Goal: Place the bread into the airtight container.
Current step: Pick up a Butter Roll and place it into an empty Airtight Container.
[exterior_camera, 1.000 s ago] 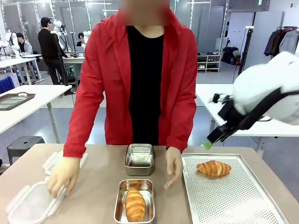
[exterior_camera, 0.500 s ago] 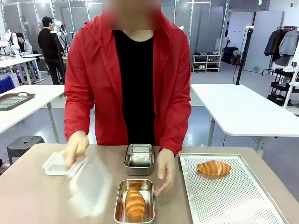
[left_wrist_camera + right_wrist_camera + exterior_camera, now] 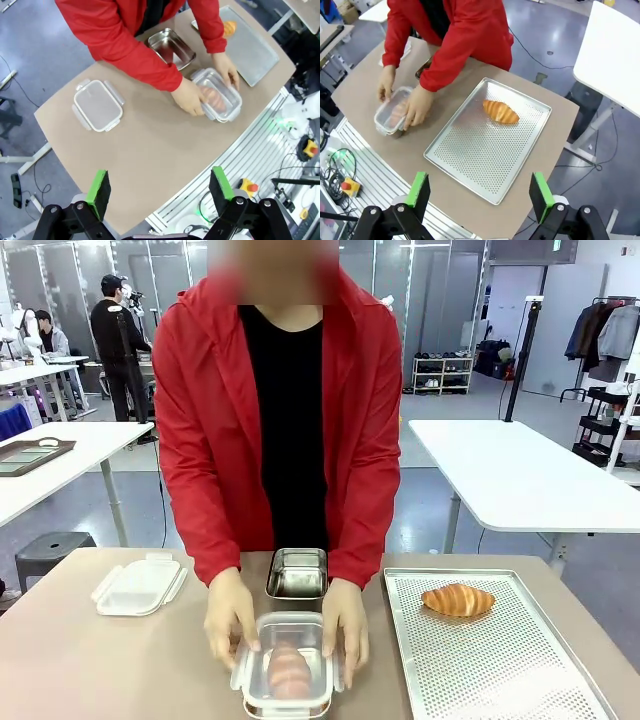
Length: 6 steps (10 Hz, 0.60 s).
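A croissant lies in the near steel container, under a clear plastic lid that both of the person's hands press down on. The same container and hands appear in the left wrist view, and again as the container in the right wrist view. A second croissant rests on the perforated tray, also visible as the croissant. My left gripper is open, high above the table. My right gripper is open too, high over the tray.
An empty steel container stands behind the covered one. A second clear lid lies at the table's left, seen too as the lid. White tables and other people stand in the background.
The person carried a clear lid from the left and set it on the near container, both hands now pressing it. My right arm, in view a second ago, has withdrawn from the front view.
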Available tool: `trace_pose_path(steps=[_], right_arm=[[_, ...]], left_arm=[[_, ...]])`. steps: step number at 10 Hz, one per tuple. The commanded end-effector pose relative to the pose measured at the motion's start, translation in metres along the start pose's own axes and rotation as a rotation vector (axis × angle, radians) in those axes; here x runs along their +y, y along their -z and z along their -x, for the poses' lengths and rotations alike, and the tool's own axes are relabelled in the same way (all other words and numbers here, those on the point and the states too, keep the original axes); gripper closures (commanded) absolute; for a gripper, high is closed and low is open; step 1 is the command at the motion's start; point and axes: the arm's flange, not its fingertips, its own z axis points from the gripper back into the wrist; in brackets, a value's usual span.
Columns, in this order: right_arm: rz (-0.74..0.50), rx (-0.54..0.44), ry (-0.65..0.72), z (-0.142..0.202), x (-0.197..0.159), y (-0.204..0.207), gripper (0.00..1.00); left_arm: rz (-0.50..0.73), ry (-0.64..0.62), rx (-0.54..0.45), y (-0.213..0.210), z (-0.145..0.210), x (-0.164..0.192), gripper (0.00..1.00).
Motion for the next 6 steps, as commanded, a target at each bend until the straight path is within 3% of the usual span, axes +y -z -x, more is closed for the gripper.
trace_pose_path(steps=[1, 6], right_arm=[[0.004, 0.01, 0.002, -0.0066, -0.0009, 0.0016, 0.0], [0.004, 0.01, 0.002, -0.0066, -0.0009, 0.0016, 0.0]], left_arm=[[0.005, 0.019, -0.003, -0.0012, 0.0001, 0.0008, 0.0], [0.005, 0.019, -0.003, -0.0012, 0.0001, 0.0008, 0.0]])
